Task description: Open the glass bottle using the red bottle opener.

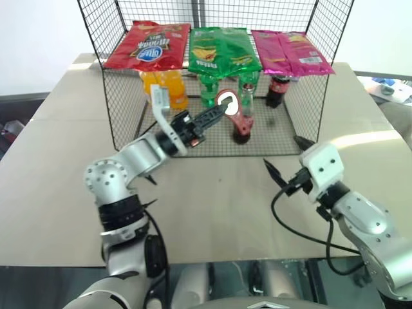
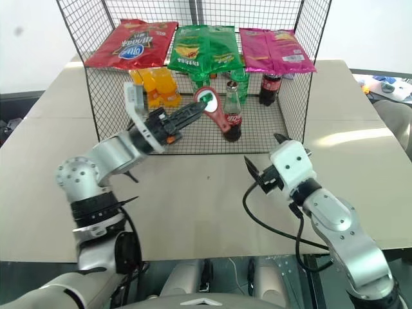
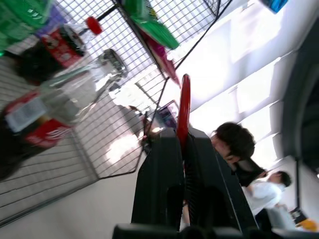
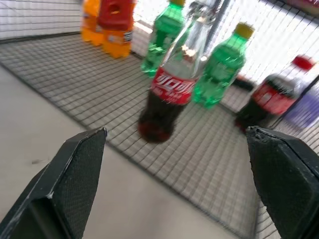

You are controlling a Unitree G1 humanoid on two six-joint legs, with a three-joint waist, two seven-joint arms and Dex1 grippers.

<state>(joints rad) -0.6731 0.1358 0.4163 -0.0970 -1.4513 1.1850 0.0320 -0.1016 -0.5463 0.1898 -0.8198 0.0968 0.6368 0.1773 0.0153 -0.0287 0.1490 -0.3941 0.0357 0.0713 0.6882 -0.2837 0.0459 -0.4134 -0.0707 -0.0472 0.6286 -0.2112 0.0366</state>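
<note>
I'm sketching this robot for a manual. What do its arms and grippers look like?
Both arms are silver-grey metal with rounded joints and black ribbed sections. The left gripper has two long black fingers on a white bracket. The right gripper has black textured fingers on a white boxy housing, and a black cable loops beneath it.

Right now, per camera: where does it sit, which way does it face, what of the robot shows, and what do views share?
Left eye and right eye views: on the head, facing forward and down at the table and wire rack; both arms show.
Left wrist view: along the left gripper, shut on the red bottle opener, beside the glass bottle.
Right wrist view: between the right gripper's open fingers, facing the glass bottle in the rack.
Shared: all views show the glass bottle; both wrist views show the red-capped bottle.
</note>
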